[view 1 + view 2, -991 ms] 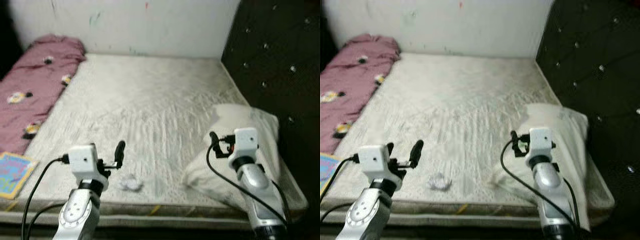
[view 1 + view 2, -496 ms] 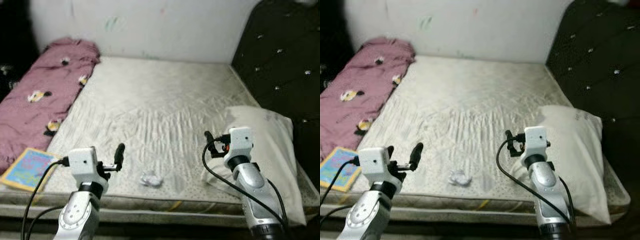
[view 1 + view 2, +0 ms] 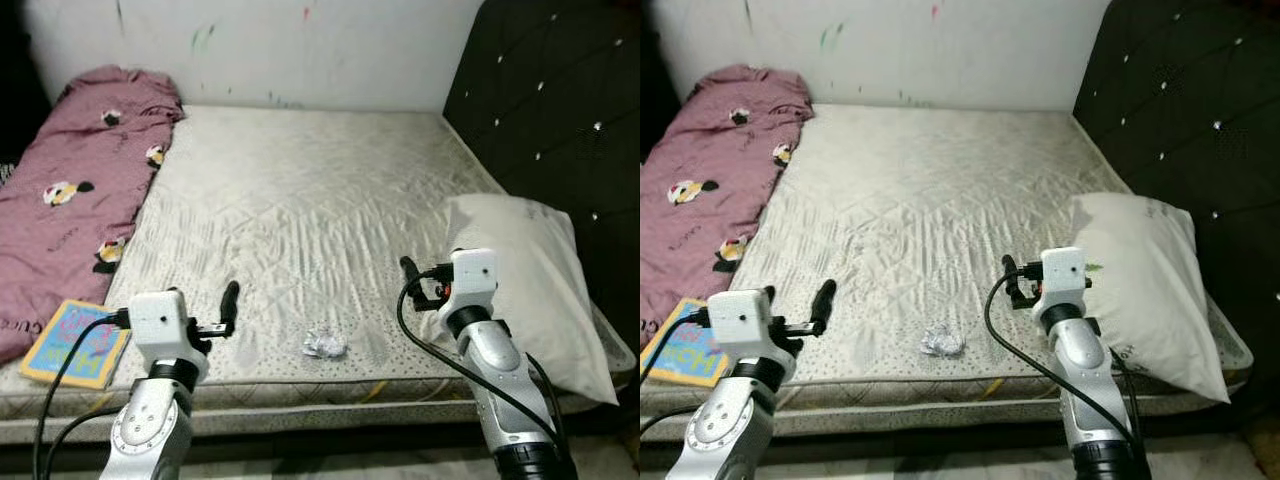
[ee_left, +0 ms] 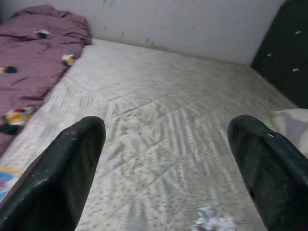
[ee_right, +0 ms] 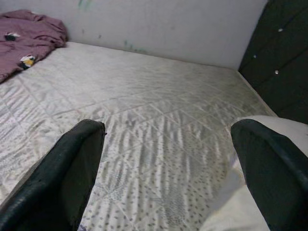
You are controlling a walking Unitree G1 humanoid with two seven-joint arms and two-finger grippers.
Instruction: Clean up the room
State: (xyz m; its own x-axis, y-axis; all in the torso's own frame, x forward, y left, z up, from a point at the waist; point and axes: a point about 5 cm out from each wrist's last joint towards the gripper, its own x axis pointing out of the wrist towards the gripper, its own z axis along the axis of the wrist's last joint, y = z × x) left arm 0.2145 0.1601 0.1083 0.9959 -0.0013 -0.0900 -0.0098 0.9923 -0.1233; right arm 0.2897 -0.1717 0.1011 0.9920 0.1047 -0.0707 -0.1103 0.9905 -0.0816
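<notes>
Quilted white mattress (image 3: 300, 200) (maroon blanket (image 3: 70, 190) along left side), crumpled paper (image 3: 325, 345) near front edge, between spread-fingered left gripper (image 4: 166, 168) and right gripper (image 5: 168, 173), likewise spread.

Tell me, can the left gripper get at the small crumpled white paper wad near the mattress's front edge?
Probably yes: the left gripper is open, and only bare quilted mattress lies between it and the crumpled white paper wad.
</notes>
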